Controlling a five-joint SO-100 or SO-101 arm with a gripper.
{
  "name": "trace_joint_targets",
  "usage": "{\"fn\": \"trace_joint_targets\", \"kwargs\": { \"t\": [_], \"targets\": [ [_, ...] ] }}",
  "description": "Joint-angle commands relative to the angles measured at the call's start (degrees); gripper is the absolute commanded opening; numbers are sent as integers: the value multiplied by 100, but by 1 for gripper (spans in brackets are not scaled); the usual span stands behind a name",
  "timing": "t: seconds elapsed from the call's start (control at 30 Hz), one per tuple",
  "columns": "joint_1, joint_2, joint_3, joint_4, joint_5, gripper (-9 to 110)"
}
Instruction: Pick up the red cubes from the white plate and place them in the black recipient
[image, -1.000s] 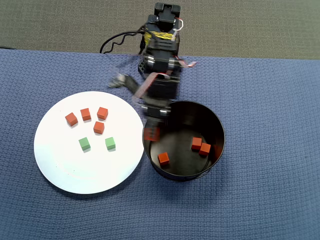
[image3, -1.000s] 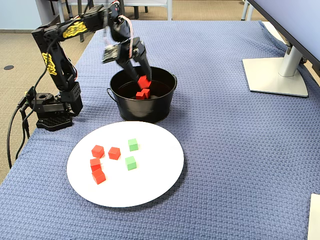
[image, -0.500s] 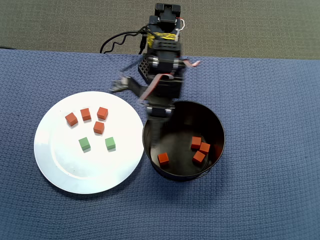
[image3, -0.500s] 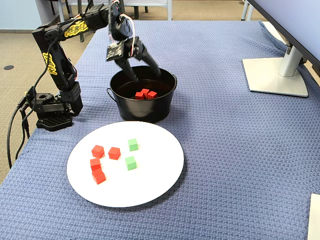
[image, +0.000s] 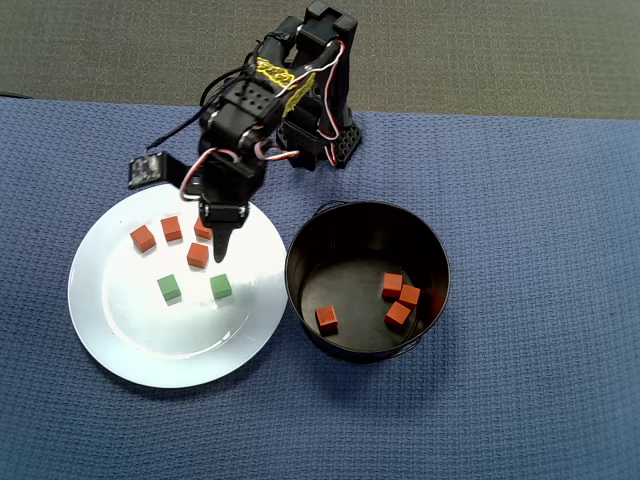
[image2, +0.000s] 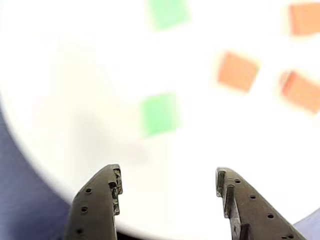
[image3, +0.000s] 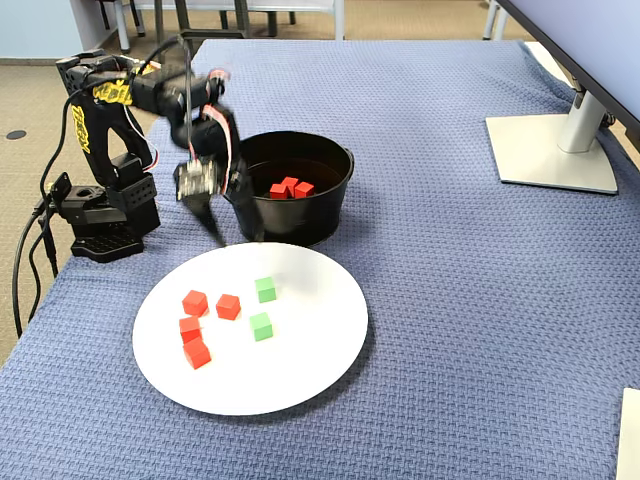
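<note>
Several red cubes (image: 143, 238) lie in a cluster on the far left part of the white plate (image: 130, 330); the fixed view shows them (image3: 195, 302) on the plate (image3: 300, 370) too. More red cubes (image: 398, 316) rest on the bottom of the black recipient (image: 350, 225), right of the plate. My gripper (image: 220, 248) hangs open and empty over the plate's far side, near the cube cluster. In the wrist view the gripper (image2: 167, 177) has its jaws wide apart above the plate (image2: 75, 75), with blurred red cubes (image2: 237, 71) ahead at the right.
Two green cubes (image: 168, 288) (image: 221, 287) lie on the plate just nearer than the red ones. The arm's base (image3: 100, 220) stands left of the pot (image3: 300, 220) in the fixed view. A monitor stand (image3: 555, 150) is at the far right on the blue cloth.
One second ago the gripper held a red cube inside the pot. It opened, the cube dropped in, and the arm swung left to above the plate.
</note>
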Motion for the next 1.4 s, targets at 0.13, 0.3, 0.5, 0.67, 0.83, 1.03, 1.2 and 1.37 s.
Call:
{"fn": "trace_joint_targets", "kwargs": {
  "t": [0.13, 0.3, 0.5, 0.67, 0.83, 1.03, 1.2, 1.37],
  "targets": [
    [422, 18, 272, -580, -914, 21],
    [448, -193, 237, -571, -343, 20],
    [729, -826, 272, -1072, 158, 20],
    [826, -1116, 272, -1301, 483, 19],
    [923, -1389, 308, -1468, 694, 18],
    [870, -1371, 519, -1564, 694, 17],
    [844, -1354, 712, -1758, 729, 16],
    [835, -1450, 703, -1925, 809, 14]
  ]
}}
